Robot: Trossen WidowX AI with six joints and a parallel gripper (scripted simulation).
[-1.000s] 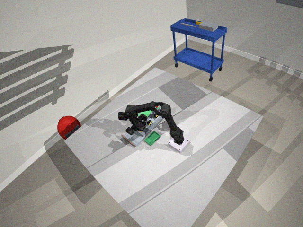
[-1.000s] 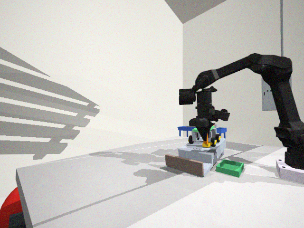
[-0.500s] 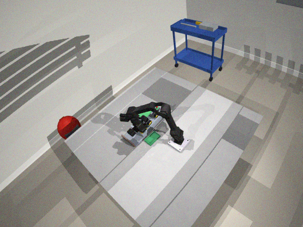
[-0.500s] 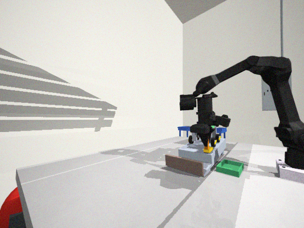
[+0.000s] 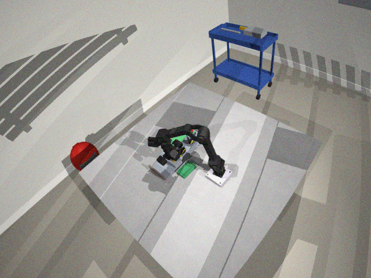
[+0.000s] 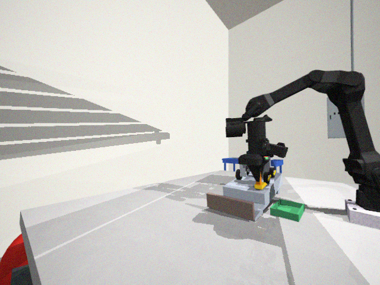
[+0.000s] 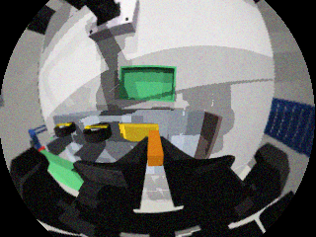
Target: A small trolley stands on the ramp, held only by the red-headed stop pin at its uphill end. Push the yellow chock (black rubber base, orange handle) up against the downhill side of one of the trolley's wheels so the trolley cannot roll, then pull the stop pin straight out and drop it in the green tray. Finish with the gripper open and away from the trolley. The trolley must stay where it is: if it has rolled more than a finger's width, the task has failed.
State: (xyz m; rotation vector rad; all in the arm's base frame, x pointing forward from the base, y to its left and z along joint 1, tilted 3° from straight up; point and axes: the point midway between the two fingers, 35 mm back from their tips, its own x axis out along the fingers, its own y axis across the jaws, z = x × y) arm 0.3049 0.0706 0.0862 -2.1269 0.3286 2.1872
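My gripper (image 6: 260, 177) (image 7: 153, 138) is shut on the orange handle of the yellow chock (image 6: 259, 186) (image 7: 138, 131). The chock is upright, low over or on the ramp (image 6: 242, 192), on the downhill side of the trolley's tray-side wheels. The wrist view shows a small gap between the chock and the nearest wheel (image 7: 98, 132). Whether its base touches the ramp is unclear. The trolley (image 5: 178, 139) (image 7: 64, 170) has a green top and stands on the ramp, partly hidden by my arm. The stop pin's red head (image 5: 192, 130) (image 7: 41, 148) shows at the uphill end. The green tray (image 5: 186, 169) (image 6: 284, 214) (image 7: 148, 85) is empty.
A brown end board (image 5: 157, 172) (image 6: 230, 206) (image 7: 210, 133) stands across the ramp's downhill end. The green tray lies beside the ramp, between it and my arm's base (image 5: 219, 180) (image 6: 363, 216). A blue cart (image 5: 242, 75) stands beyond the table.
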